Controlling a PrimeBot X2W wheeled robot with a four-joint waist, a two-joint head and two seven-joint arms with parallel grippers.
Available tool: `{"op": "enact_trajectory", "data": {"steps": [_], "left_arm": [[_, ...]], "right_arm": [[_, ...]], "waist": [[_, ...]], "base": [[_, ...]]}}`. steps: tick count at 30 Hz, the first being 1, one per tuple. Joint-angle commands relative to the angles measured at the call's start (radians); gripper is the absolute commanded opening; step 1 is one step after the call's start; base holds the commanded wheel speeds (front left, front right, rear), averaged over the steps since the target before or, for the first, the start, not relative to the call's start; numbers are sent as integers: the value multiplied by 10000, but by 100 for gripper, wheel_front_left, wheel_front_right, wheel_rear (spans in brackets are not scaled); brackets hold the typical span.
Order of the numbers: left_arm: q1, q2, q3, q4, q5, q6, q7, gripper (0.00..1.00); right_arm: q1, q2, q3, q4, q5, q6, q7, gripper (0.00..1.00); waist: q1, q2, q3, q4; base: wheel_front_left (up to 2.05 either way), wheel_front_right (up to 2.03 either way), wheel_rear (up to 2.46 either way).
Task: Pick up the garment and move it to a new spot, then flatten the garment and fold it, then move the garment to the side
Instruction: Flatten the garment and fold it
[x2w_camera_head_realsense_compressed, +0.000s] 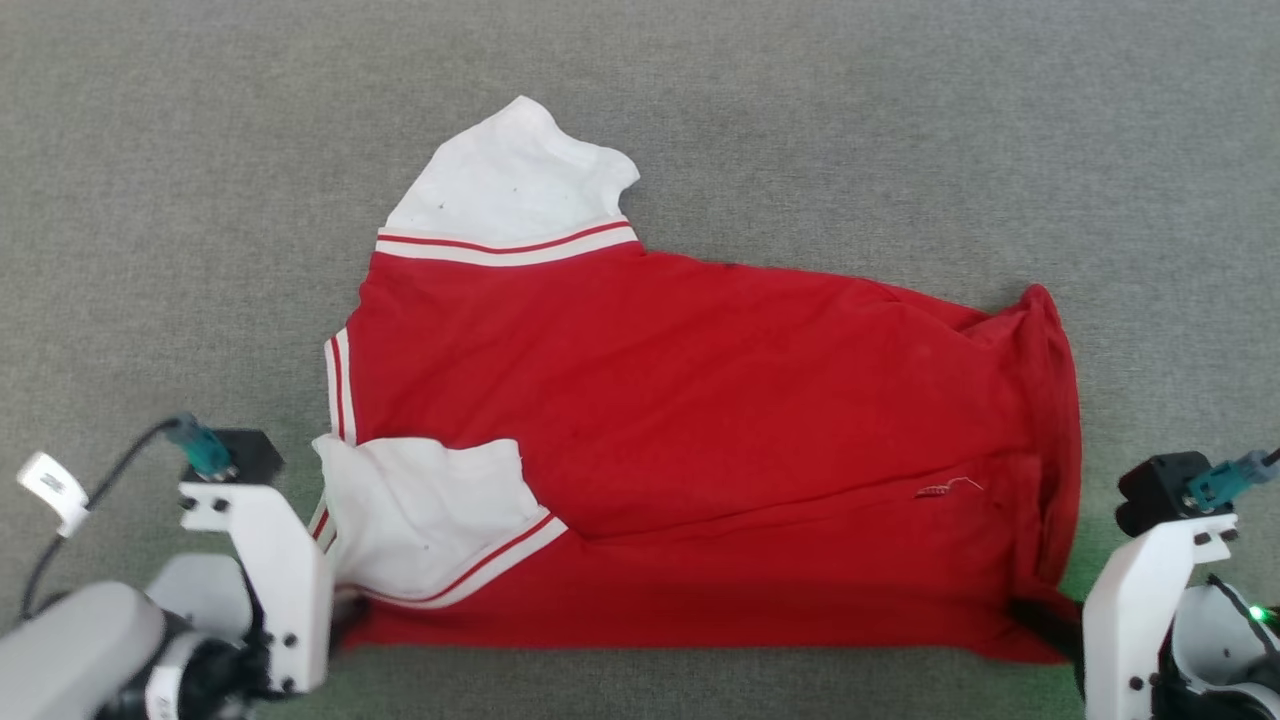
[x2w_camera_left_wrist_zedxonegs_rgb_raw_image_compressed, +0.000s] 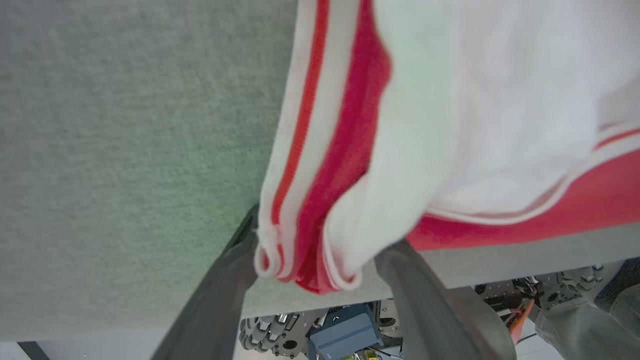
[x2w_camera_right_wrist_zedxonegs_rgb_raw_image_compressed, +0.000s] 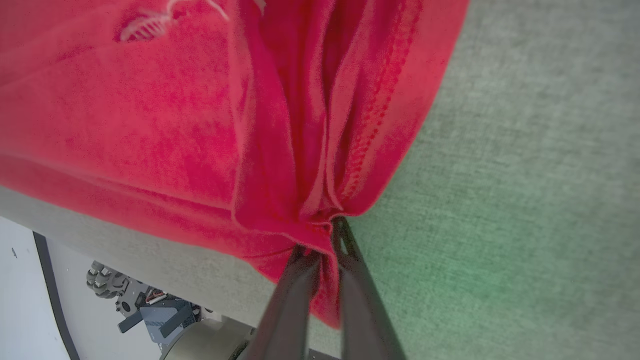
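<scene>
The jersey (x2w_camera_head_realsense_compressed: 680, 400) lies spread plain side up on the grey bench (x2w_camera_head_realsense_compressed: 200, 150), sleeves left, hem right. My left jaws stand wide apart around the near striped sleeve corner, apparently gripping nothing. My right jaws are pinched onto the near hem corner, presumably to keep the cloth taut for flattening.

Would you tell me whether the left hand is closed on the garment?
No, the fingers of the left hand stand wide apart, with a striped corner of the garment lying between them.
</scene>
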Motion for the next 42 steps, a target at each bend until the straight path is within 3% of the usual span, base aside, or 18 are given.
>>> {"op": "enact_trajectory", "data": {"steps": [1,11,14,20,28,34,42], "left_arm": [[-210,115,121,70,98,10,-51,100],[-1109,1616,732,-1461,583,252,379,100],[-1717,1819,902,-1604,949,-53,454,100],[-2867,1582,1178,-967,1324,-784,299,100],[-4796,734,1173,1396,1948,-2252,241,100],[-5795,149,992,3238,2220,-2995,483,100],[-6731,-541,600,5593,2457,-3547,947,100]], "right_arm": [[-102,46,93,124,47,-6,-151,100],[-400,89,-28,-789,2,-3,-2185,100],[-602,230,-11,-1062,-183,-3,-3138,100],[-1073,513,307,-1329,-497,-3,-5019,100],[-1754,1172,764,-709,-1593,-3,-8555,100],[-1778,1422,1230,116,-1671,-3,-9373,100],[-2170,1507,1720,552,-1477,-3,-9666,100]], "waist": [[0,0,-28,-41],[0,0,-205,-601],[0,0,-206,-892],[0,0,-120,-1581],[0,0,308,-2957],[0,0,743,-3606],[0,0,1217,-4018]], "base": [[0,0,0],[0,0,0],[0,0,0],[0,0,0],[0,0,0],[0,0,0],[0,0,0]]}}
